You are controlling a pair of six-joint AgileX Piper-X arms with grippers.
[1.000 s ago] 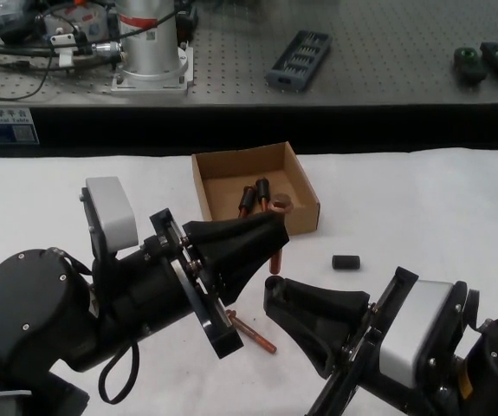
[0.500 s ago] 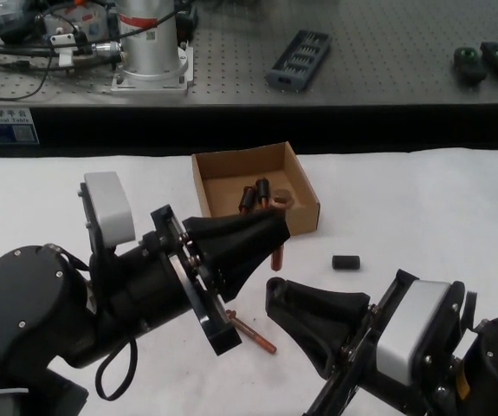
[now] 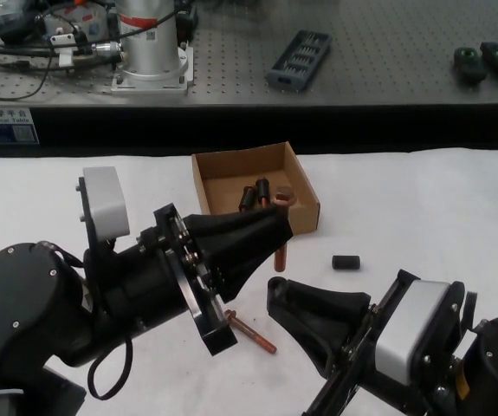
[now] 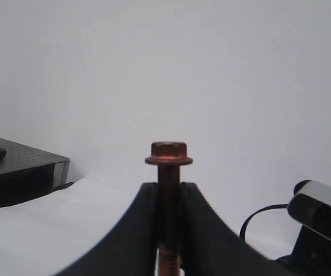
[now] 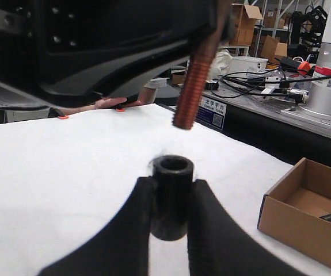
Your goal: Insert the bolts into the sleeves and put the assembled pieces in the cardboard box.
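Note:
My left gripper (image 3: pixel 279 238) is shut on a copper bolt (image 3: pixel 279 257) that hangs thread-down just in front of the cardboard box (image 3: pixel 305 192). In the left wrist view the bolt (image 4: pixel 168 172) stands between the fingers of that gripper (image 4: pixel 168 187), flanged head up. My right gripper (image 5: pixel 171 183) is shut on a black sleeve (image 5: pixel 171 195), held upright with its bore open upward. The bolt's threaded tip (image 5: pixel 191 86) hovers a short way above the sleeve, slightly off to one side. In the high view the right gripper (image 3: pixel 273 290) sits just below the bolt. Assembled pieces (image 3: pixel 253 198) lie in the box.
A loose bolt (image 3: pixel 253 334) lies on the white cloth between the arms, and a loose black sleeve (image 3: pixel 346 262) lies right of the box. Behind the cloth is a perforated bench with a metal post (image 3: pixel 149 43), a black rack (image 3: pixel 299 56) and cables.
The left arm's wrist has rolled a little, carrying its camera housing leftward, and the held bolt has shifted slightly. The right arm has barely moved.

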